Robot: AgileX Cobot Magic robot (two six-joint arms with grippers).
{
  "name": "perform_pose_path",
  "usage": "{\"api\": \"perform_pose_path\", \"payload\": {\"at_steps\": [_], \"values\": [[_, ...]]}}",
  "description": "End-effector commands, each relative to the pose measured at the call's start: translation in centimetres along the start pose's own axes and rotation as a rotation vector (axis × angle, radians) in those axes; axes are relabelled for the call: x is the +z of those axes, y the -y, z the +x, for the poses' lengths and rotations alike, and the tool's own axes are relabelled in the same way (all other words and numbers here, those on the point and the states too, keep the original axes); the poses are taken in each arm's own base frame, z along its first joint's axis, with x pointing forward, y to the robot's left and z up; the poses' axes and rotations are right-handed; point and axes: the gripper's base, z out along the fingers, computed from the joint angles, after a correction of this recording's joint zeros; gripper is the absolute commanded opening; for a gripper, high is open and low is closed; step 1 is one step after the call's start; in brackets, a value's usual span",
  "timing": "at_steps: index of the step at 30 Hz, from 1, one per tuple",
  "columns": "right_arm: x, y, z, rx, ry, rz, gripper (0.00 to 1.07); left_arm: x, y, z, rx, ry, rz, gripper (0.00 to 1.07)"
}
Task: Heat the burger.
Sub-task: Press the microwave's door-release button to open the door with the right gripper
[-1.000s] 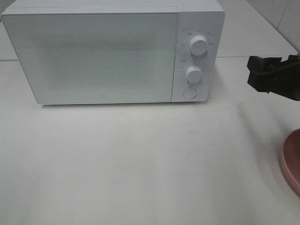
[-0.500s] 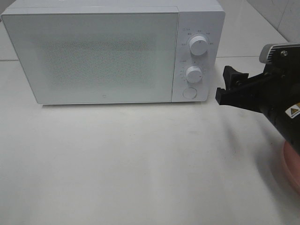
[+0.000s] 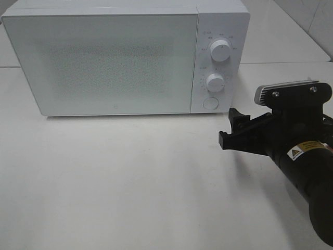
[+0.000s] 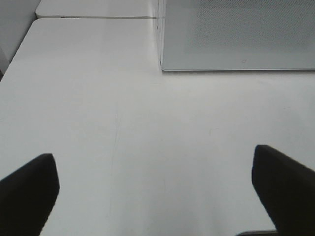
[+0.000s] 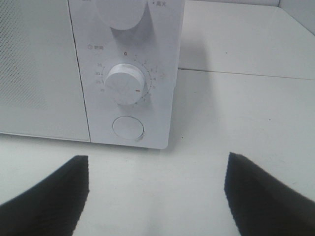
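Microwave [image 3: 125, 57] on the bench [image 3: 130, 182]: door [image 3: 104, 65] shut, the frosted front hides whatever is inside.

Burger: not in any view, so I can't tell where it is or how it lies relative to either hand.

Right hand [image 3: 230, 129]: fingers apart, nothing between them. It's in front of the microwave's control panel at its lower right corner, pointing at the round button [image 5: 128, 127] under the lower knob [image 5: 125, 83], close but not touching.

Left hand [image 4: 152, 162]: fingers wide apart, empty, over bare bench in front of the microwave's left front corner, well back from it.
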Motion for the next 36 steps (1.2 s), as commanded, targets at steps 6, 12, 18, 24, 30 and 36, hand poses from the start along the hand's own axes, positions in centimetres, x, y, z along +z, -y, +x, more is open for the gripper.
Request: {"api": "perform_pose_path", "payload": {"at_steps": [6,12,18,24,30,36], "values": [[-0.2,0.26,-1.39,-0.013,0.176,0.044,0.75,-0.25,0.03,0.11,0.001,0.035,0.007,1.0],[-0.2,0.26,-1.38,0.063,0.176,0.037,0.75,-0.25,0.03,0.11,0.001,0.035,0.007,1.0],[-0.2,0.27,-1.38,0.346,0.18,0.013,0.75,-0.25,0.03,0.11,0.001,0.035,0.007,1.0],[-0.18,0.24,-1.28,0.78,0.172,-0.025,0.75,-0.25,0.03,0.11,0.001,0.035,0.007,1.0],[-0.18,0.24,-1.27,1.105,0.169,-0.054,0.74,-0.25,0.03,0.11,0.001,0.035,0.007,1.0],[-0.18,0.23,-1.26,1.317,0.163,-0.073,0.68,-0.25,0.03,0.11,0.001,0.035,0.007,1.0]]}}
